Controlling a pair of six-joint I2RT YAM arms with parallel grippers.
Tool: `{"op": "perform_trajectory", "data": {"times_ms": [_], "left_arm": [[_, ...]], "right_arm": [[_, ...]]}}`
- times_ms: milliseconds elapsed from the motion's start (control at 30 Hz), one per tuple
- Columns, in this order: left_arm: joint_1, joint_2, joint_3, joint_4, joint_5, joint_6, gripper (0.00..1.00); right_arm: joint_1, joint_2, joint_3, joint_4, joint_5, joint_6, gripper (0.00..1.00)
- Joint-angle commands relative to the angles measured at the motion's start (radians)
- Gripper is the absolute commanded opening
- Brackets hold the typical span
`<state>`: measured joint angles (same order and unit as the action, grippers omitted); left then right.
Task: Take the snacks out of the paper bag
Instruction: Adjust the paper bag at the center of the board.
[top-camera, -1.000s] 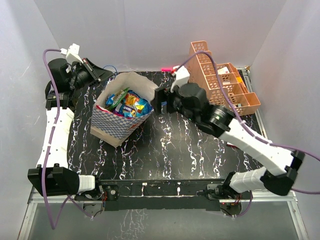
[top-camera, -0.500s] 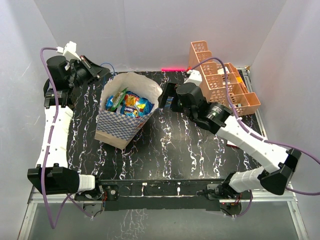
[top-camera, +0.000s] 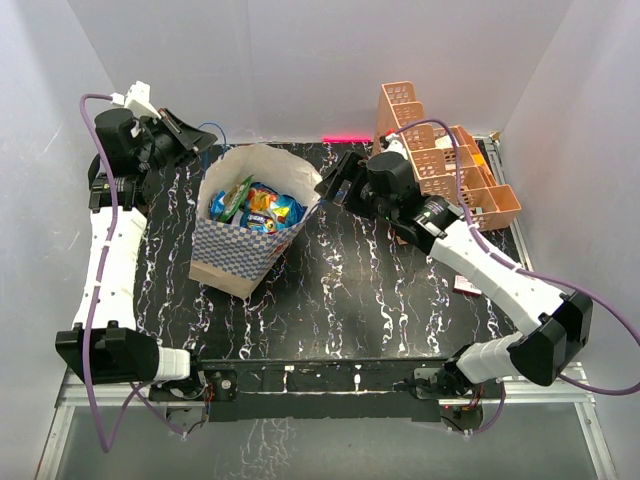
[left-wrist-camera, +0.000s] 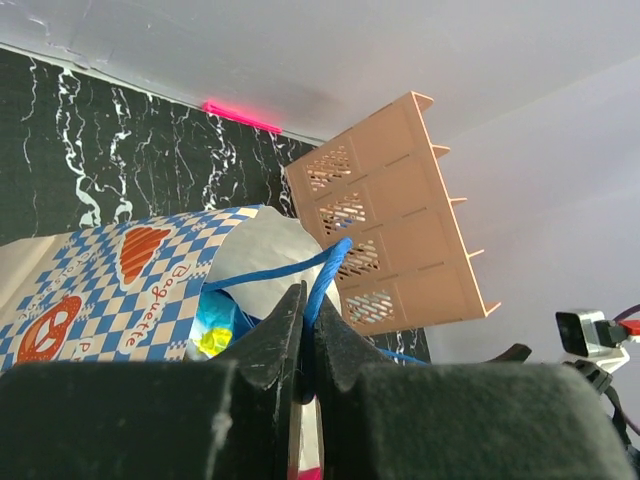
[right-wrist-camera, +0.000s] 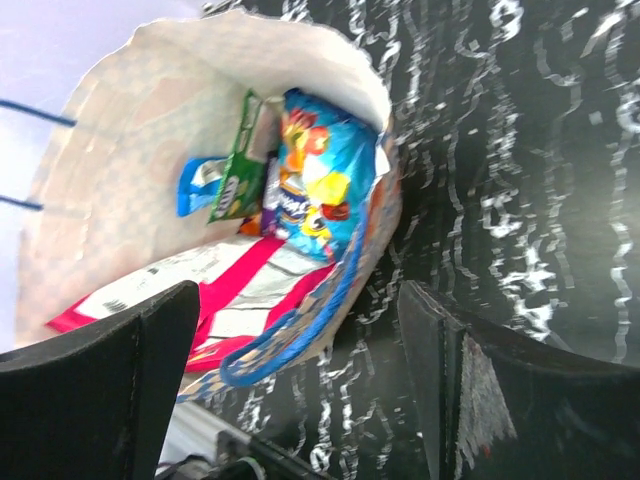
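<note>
Left wrist view: pinched blue cord handle (left-wrist-camera: 331, 266) with left gripper (left-wrist-camera: 308, 302), lower centre; spread right gripper (right-wrist-camera: 298, 300) before paper bag (right-wrist-camera: 110, 170); likely needed reaching snacks (right-wrist-camera: 315, 180).

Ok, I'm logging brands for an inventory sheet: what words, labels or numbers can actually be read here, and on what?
"Boguette" (second letter unclear, maybe "Baguette"): red print on the checkered side of the paper bag, left wrist view.
"P": start of a line below it on the same bag, the rest cut off.
blue snack packet and green snack packet inside the bag: print too blurred to read.
Top view: any print too small to read.
</note>
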<state>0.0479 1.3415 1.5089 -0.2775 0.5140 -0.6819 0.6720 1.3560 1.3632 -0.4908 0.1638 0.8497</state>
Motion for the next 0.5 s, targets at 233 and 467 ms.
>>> {"op": "perform_trajectory", "data": {"times_ms": [233,467], "left_arm": [[0.003,0.121,0.162,0.109,-0.134,0.017,0.00],[0.033,0.317,0.403,0.244,-0.034,0.041,0.00]], "right_arm": [[-0.003,-0.001,-0.134,0.350,-0.228,0.181,0.13],[-0.007,0.173,0.074,0.407,-0.229,0.043,0.08]]}}
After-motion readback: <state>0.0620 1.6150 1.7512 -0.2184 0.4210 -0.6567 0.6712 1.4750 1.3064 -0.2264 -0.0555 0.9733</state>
